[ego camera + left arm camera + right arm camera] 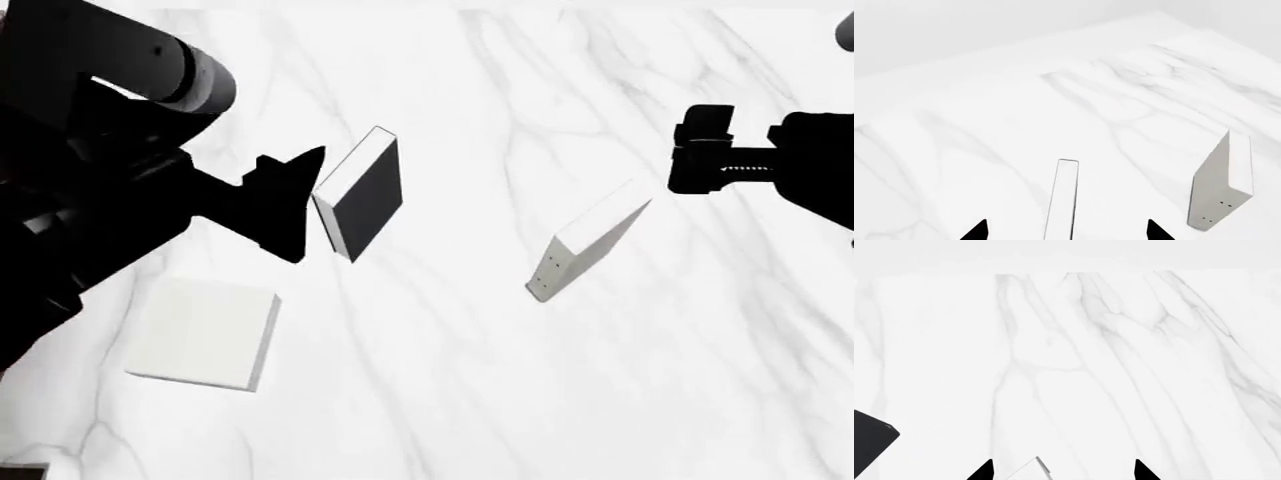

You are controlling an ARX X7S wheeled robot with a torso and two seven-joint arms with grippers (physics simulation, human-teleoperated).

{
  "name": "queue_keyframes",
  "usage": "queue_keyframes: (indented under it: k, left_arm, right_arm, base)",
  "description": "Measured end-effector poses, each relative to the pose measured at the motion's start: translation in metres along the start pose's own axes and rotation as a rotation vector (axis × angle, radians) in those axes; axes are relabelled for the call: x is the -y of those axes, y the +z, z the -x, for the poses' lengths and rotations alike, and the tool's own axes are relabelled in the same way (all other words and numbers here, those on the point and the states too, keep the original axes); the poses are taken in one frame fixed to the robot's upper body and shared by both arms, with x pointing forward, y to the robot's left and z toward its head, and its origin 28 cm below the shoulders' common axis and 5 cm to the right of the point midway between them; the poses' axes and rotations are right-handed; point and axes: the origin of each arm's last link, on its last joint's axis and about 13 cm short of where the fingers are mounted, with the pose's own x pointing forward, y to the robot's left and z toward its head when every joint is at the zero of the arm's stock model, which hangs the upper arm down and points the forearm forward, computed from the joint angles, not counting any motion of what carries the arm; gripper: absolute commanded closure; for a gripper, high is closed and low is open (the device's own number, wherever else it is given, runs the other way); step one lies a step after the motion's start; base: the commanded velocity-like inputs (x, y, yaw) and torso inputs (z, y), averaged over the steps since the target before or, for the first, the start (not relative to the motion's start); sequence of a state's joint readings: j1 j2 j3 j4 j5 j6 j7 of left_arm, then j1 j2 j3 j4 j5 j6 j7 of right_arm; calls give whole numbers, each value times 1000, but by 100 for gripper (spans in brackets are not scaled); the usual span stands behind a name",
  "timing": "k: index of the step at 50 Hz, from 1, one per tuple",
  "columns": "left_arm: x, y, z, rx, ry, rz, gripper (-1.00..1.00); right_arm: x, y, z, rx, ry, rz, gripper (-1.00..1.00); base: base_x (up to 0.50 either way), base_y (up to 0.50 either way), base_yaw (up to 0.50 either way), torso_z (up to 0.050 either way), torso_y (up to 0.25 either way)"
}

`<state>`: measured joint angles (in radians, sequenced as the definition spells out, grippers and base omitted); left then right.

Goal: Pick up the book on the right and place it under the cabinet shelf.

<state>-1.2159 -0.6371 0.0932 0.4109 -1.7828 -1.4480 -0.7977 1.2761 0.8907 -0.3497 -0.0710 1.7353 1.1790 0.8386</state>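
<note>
Left wrist view: left gripper (1066,231) open, its two dark fingertips (975,231) well apart with nothing clamped. A narrow page edge with a dark outline runs up between the tips; judged to be the black-covered book (1062,197) seen edge-on, standing upright on the marble table (1107,90). Off to one side stands the book (1223,180), thin, pale grey-white, upright on its edge and apart from this arm. The left jaws line up on the wrong volume for this task, so I judge this arm is merely parked here. Head view: the book (587,245) stands on the table at the right, tilted diagonally in the frame, free of both arms. The right gripper (705,150) hovers just beyond its far end, near but not touching; a sensible staging spot for a grasp across the slim cover. The left gripper (287,205) sits close to the black-covered book (363,195); the thicker pale book (200,335) lies flat nearer the robot. The cabinet shelf is not in view, so the placing spot cannot be judged. Right wrist view: right gripper (1062,471) open, tips spread, holding nothing. A pale corner of the book (1031,469) shows between the tips, so the jaws roughly straddle its line; a corner of the black-covered book (871,442) shows at the frame edge. Pick not yet made.
</note>
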Motion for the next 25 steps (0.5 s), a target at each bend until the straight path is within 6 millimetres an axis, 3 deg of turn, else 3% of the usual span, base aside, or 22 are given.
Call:
queue_keyframes:
  k: [11,25]
  left_arm:
    - [14,-21,21,-58,-45,4,-100]
    - [27,-39,31,-134,-99,13,-100]
  right_arm:
    - [-1,0,0,0,5,0,-100]
    - [-1,-2,0,-3,8,-5,-100]
  base:
    - [0,0,0,0,0]
    - [0,0,0,0,0]
